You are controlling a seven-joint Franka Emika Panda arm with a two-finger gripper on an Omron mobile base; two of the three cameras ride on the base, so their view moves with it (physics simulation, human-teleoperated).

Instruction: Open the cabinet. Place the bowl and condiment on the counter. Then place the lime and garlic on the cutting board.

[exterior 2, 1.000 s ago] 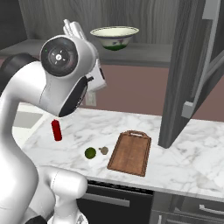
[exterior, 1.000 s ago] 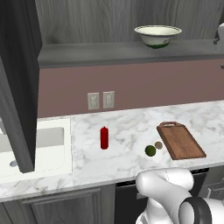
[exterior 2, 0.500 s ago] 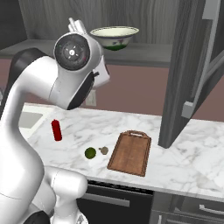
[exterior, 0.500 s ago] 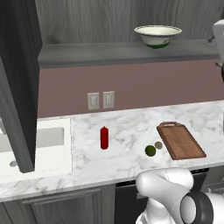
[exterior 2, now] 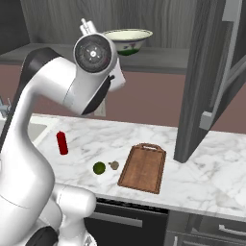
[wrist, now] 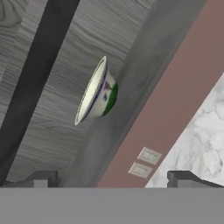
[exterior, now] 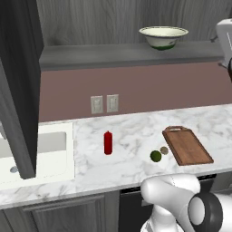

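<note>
While pincer gapes, bowl on shelf ahead, apart

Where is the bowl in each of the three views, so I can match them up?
Left base view: bowl upper right, on the cabinet shelf.
Right base view: bowl top centre, partly behind the arm, same shelf.
Hand view: bowl centre, rolled on its side by the camera tilt.
Shared landmark: the two wall outlets below the shelf.
</note>
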